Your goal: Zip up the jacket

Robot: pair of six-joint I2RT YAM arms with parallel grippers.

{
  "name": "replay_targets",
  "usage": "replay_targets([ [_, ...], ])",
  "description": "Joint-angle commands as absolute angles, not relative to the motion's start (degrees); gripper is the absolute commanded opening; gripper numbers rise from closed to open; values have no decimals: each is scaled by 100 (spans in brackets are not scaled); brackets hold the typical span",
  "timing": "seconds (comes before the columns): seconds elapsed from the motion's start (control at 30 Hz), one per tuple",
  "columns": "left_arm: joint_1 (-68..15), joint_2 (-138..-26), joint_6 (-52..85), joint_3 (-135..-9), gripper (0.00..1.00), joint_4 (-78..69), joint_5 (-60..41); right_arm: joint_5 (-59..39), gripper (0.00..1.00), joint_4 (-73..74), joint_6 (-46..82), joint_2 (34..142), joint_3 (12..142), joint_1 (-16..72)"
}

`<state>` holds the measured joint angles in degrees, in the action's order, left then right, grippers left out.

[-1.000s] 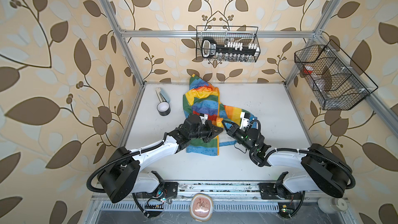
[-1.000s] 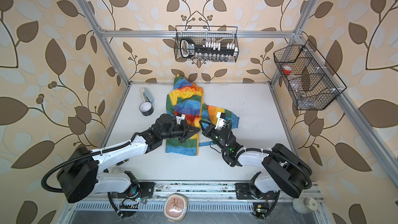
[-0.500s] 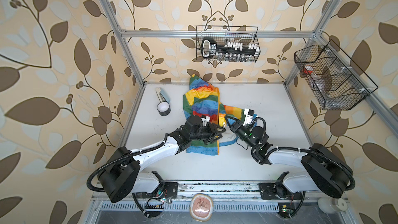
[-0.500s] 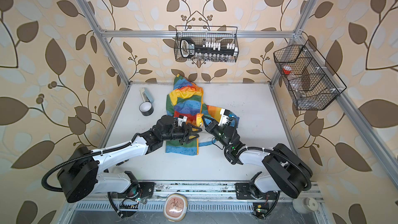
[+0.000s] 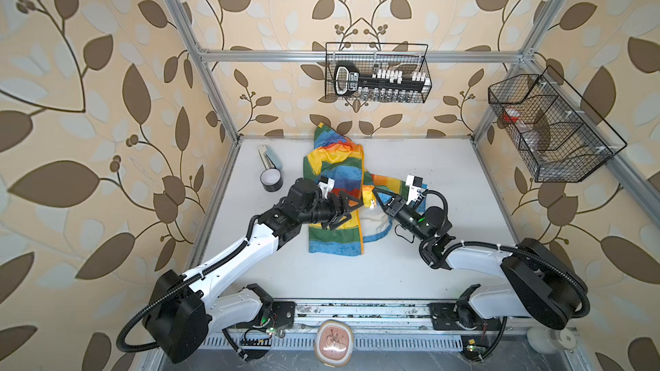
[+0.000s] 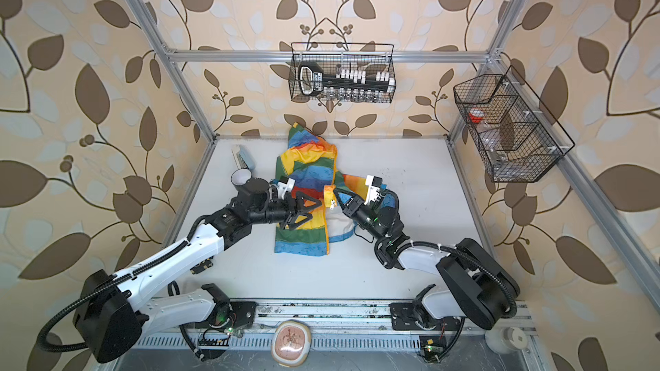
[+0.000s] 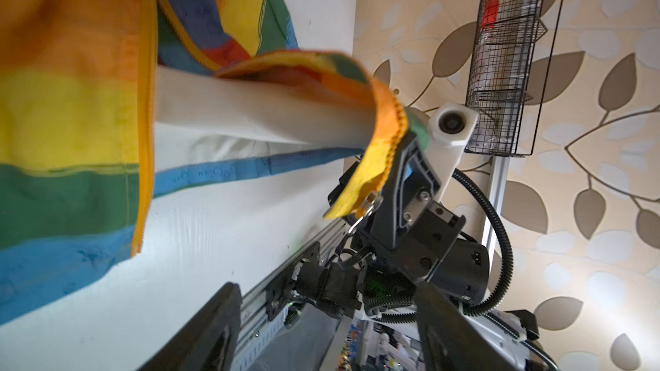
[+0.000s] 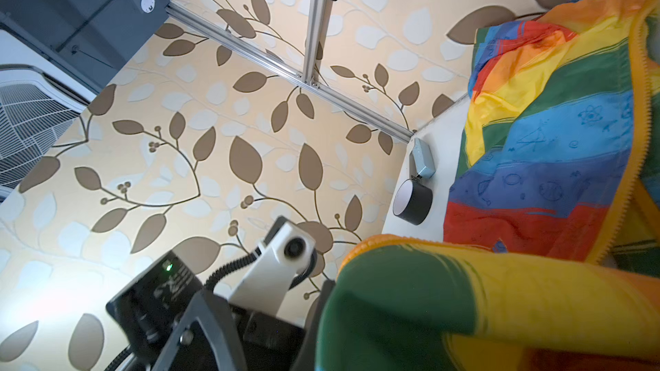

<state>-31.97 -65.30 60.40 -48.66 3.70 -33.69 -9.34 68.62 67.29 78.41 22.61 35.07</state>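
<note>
The rainbow jacket (image 5: 335, 176) (image 6: 307, 173) lies open on the white table, white lining showing beside its orange zipper edge. My right gripper (image 5: 375, 192) (image 6: 335, 192) is shut on the jacket's right front flap and holds it raised off the table. The left wrist view shows that flap (image 7: 378, 158) pinched, with the metal zipper pull (image 7: 369, 205) dangling below. My left gripper (image 5: 351, 208) (image 6: 309, 210) (image 7: 328, 330) hangs open over the left front panel, with nothing between its fingers. In the right wrist view the cloth (image 8: 464, 298) hides the right fingertips.
A black tape roll (image 5: 271, 180) (image 8: 412, 201) and a small grey-blue box (image 5: 273, 158) sit left of the jacket near the back corner. Wire baskets hang on the back wall (image 5: 376, 76) and on the right wall (image 5: 550, 130).
My left gripper has opened and let go of the jacket's raised right flap. The right gripper, still shut on the flap, has moved a little toward the back.
</note>
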Motion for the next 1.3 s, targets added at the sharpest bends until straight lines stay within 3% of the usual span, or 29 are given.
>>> replay_targets([
  [0.0,-3190,-6624,4787,-5396,78,713,-3711,-1230,0,7196,6893,7574,2367,3491],
  [0.3,-3187,-7338,4689,-5661,76,-139,-4293,-1219,0,6619,6759,7024,2329,3492],
  [0.67,-3183,-8482,7699,-5055,76,-3973,-4657,-1282,0,6712,6777,6956,2171,3509],
  [0.93,-3192,-8801,7827,-5247,70,-3933,-4667,-1487,0,6778,6840,7022,2163,3602],
  [1.03,-3194,-8790,7605,-5408,63,-3585,-4649,-1570,0,6735,6833,7009,2089,3645],
  [1.13,-3189,-8822,7458,-5571,49,-3366,-4675,-1625,0,6580,6796,6934,1999,3678],
  [1.27,-3180,-8832,7285,-5742,23,-3089,-4728,-1626,0,6448,6763,6781,1847,3670],
])
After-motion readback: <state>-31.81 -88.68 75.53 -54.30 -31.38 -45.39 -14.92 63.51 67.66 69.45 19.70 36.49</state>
